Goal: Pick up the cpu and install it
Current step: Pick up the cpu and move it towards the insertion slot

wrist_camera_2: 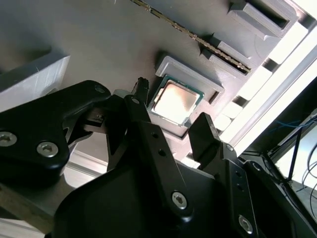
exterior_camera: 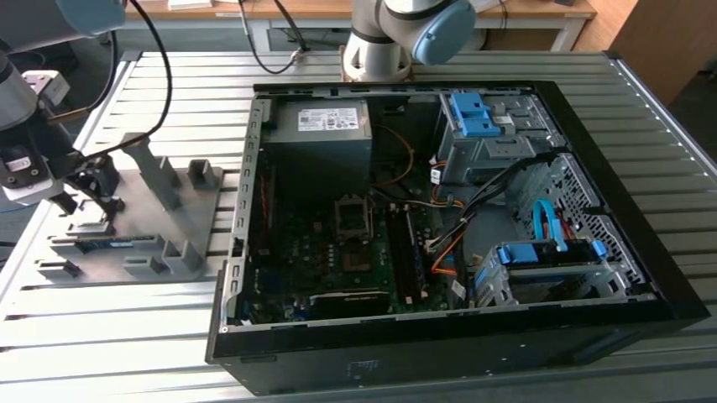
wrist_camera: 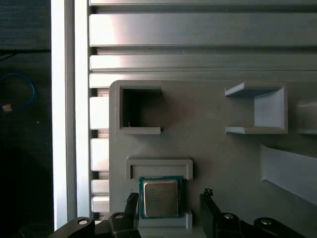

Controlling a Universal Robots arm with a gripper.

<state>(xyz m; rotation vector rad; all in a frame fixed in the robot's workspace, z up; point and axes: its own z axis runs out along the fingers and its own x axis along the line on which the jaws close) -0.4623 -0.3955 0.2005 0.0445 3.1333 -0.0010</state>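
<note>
end effector (wrist_camera_2: 172, 104), fingers (wrist_camera_2: 144, 119) apart astride cpu (wrist_camera_2: 175, 101) in grey fixture (wrist_camera_2: 99, 39), 1 cpu edge partly behind a finger

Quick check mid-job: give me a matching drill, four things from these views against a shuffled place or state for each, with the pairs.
Things:
1. cpu
2. gripper
3. power supply
4. case

Place or state:
A. black, open-sided, on the table
B. open, fingers either side of the cpu
C. lying in a recess of the fixture
D. grey box within the case

Pairs: 1-C, 2-B, 3-D, 4-A
</note>
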